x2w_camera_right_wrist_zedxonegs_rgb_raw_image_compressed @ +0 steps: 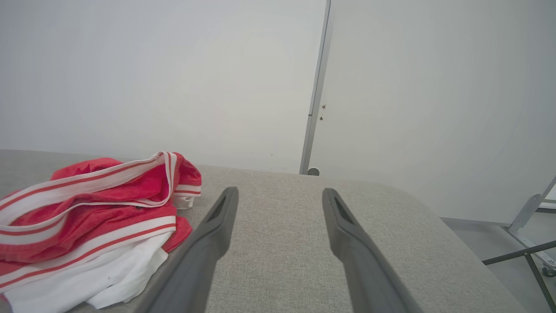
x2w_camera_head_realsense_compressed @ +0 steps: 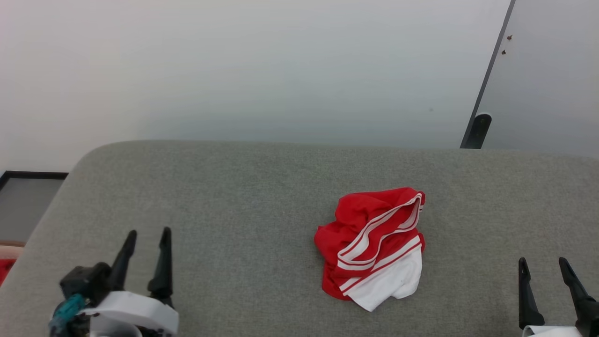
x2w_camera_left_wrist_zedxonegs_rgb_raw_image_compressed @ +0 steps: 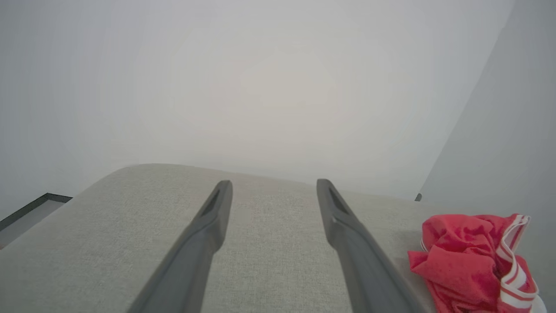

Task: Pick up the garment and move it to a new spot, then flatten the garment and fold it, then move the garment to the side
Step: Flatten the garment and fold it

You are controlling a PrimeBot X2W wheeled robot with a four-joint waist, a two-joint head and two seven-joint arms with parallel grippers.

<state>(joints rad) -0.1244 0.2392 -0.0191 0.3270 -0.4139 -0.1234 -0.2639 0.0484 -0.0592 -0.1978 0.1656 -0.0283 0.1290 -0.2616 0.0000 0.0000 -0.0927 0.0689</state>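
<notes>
The garment (x2w_camera_head_realsense_compressed: 372, 245) lies crumpled in a heap on the grey cushioned surface (x2w_camera_head_realsense_compressed: 243, 196), right of centre; red cloth, red-and-white striped trim and a white sleeve show, the lettering is hidden. My left gripper (x2w_camera_head_realsense_compressed: 149, 232) stands open at the lower left, well left of the heap, nothing between its fingers. My right gripper (x2w_camera_head_realsense_compressed: 543, 262) stands open at the lower right, to the right of the heap. The left wrist view has the garment (x2w_camera_left_wrist_zedxonegs_rgb_raw_image_compressed: 473, 261) at its right edge beside the gripper (x2w_camera_left_wrist_zedxonegs_rgb_raw_image_compressed: 273, 184). The right wrist view has the garment (x2w_camera_right_wrist_zedxonegs_rgb_raw_image_compressed: 87, 221) left of the gripper (x2w_camera_right_wrist_zedxonegs_rgb_raw_image_compressed: 280, 191).
A pale wall rises behind the surface, with a dark vertical panel edge (x2w_camera_head_realsense_compressed: 486, 79) at the back right. The surface's rounded left corner drops to a dark-framed floor area (x2w_camera_head_realsense_compressed: 28, 196). A bit of red cloth (x2w_camera_head_realsense_compressed: 4, 269) shows at the far left edge. Metal stand legs (x2w_camera_right_wrist_zedxonegs_rgb_raw_image_compressed: 530, 243) stand off the right side.
</notes>
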